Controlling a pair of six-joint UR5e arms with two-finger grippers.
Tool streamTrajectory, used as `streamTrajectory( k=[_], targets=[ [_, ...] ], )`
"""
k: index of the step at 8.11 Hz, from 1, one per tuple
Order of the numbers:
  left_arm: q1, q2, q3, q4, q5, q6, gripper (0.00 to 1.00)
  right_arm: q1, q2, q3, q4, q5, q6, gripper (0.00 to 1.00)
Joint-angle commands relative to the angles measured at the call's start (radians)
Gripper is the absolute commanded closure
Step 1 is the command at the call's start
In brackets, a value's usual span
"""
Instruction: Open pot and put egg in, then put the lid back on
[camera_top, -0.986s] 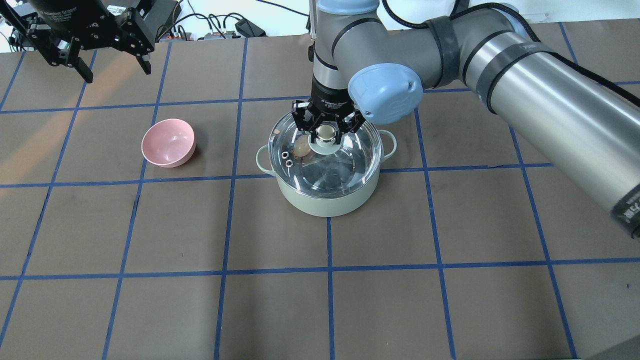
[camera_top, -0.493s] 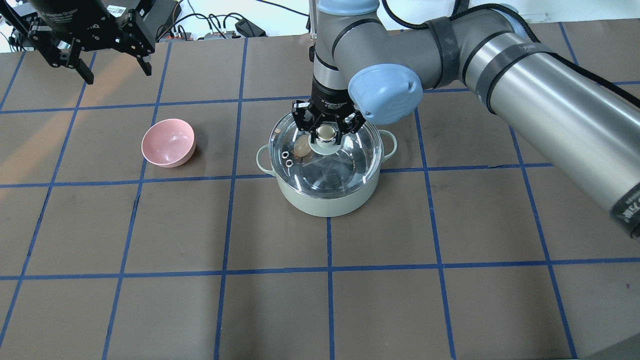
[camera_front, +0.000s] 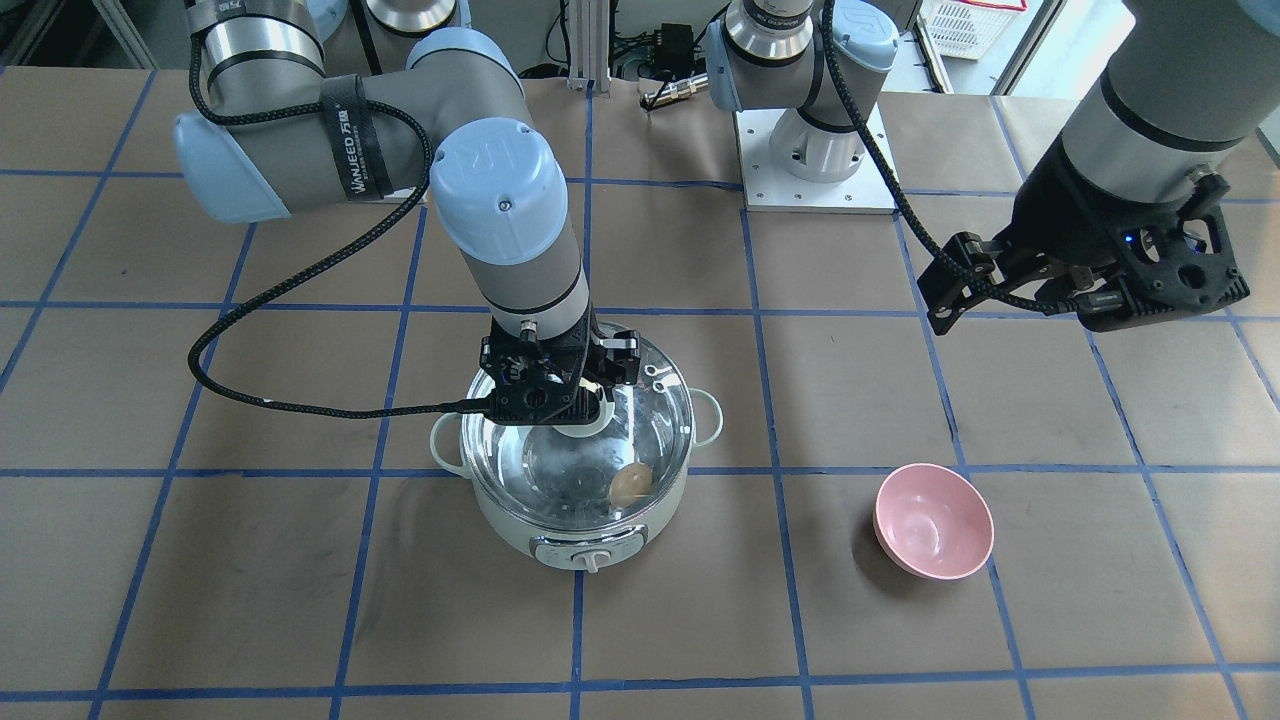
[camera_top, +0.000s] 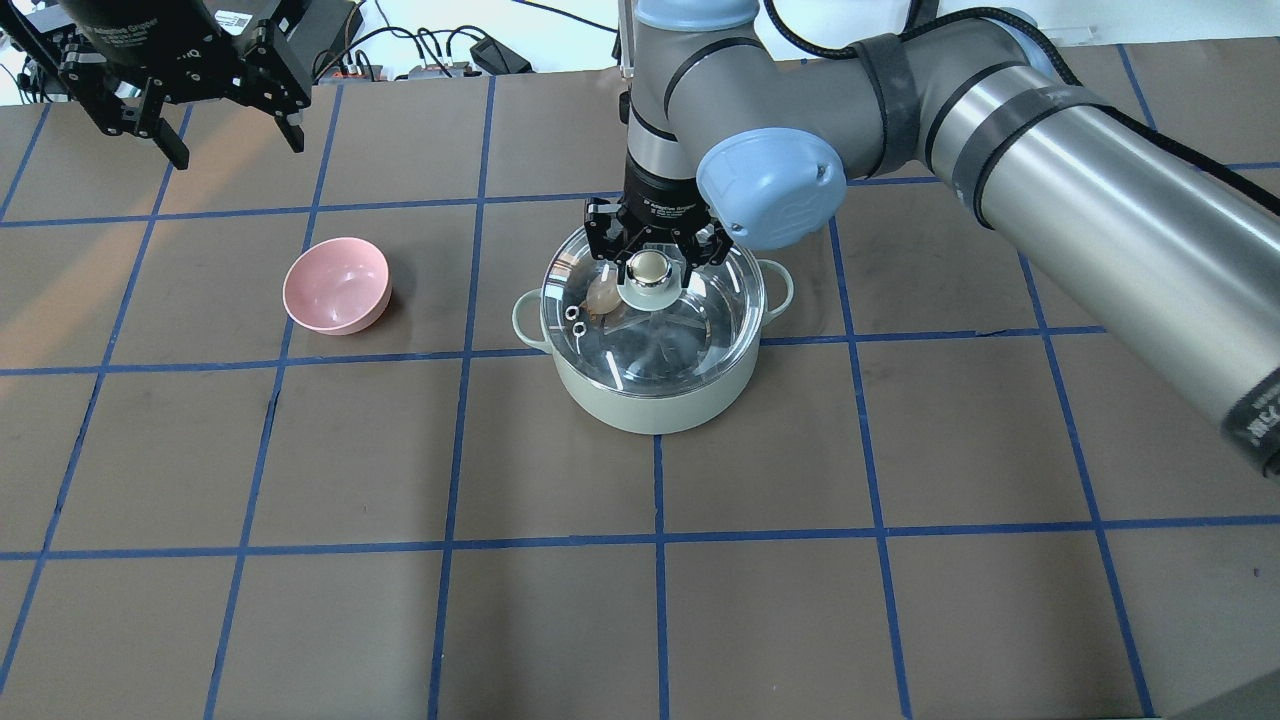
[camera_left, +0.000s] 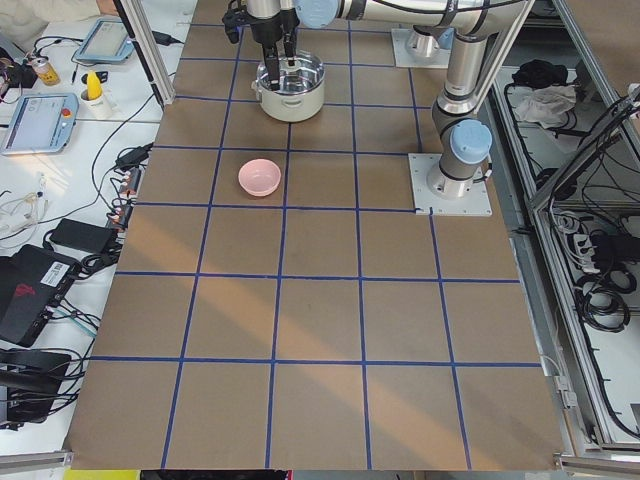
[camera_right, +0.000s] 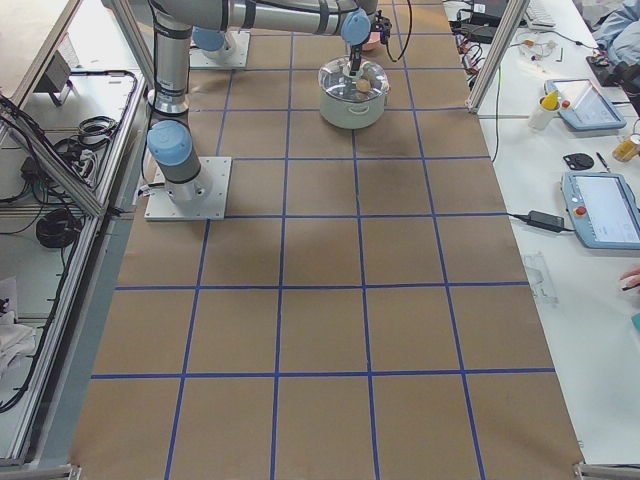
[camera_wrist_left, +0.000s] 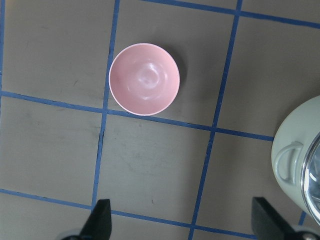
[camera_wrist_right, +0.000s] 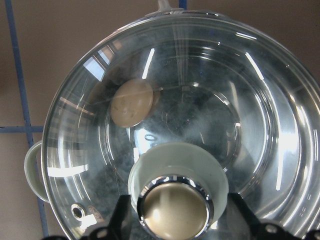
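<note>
Brown taped-grid table (camera_top: 300, 600) carries the pot (camera_top: 650, 400), egg (camera_wrist_right: 132, 102) inside, lid (camera_top: 700, 330) seated on its rim. Right gripper (camera_top: 652, 262) straddles the lid's knob (camera_wrist_right: 175, 212) from straight above, so withdrawal looks purely vertical; its jaws are loosening. Left gripper (camera_top: 238, 148) hangs spread, well apart.
</note>
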Motion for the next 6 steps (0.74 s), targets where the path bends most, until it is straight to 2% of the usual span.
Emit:
streamTrajectory(
  k=[1,3,4,5,6],
  targets=[
    [0.000,-0.002,0.000,0.001,0.000,0.000,0.00,-0.002,-0.009,-0.002,-0.027,-0.008,-0.002,0.21],
    [0.000,-0.002,0.000,0.001,0.000,0.000,0.00,-0.012,-0.003,-0.003,-0.029,-0.020,-0.071,0.24],
    [0.000,-0.002,0.000,0.002,0.002,0.000,0.00,-0.023,-0.008,-0.008,-0.027,-0.046,-0.099,0.51],
    [0.000,-0.003,0.002,0.002,0.002,0.000,0.00,-0.044,-0.011,-0.017,-0.026,-0.046,-0.102,0.72],
    [0.000,-0.005,0.002,0.007,0.002,0.000,0.00,-0.075,-0.022,-0.028,-0.023,-0.043,-0.145,0.81]
  ],
)
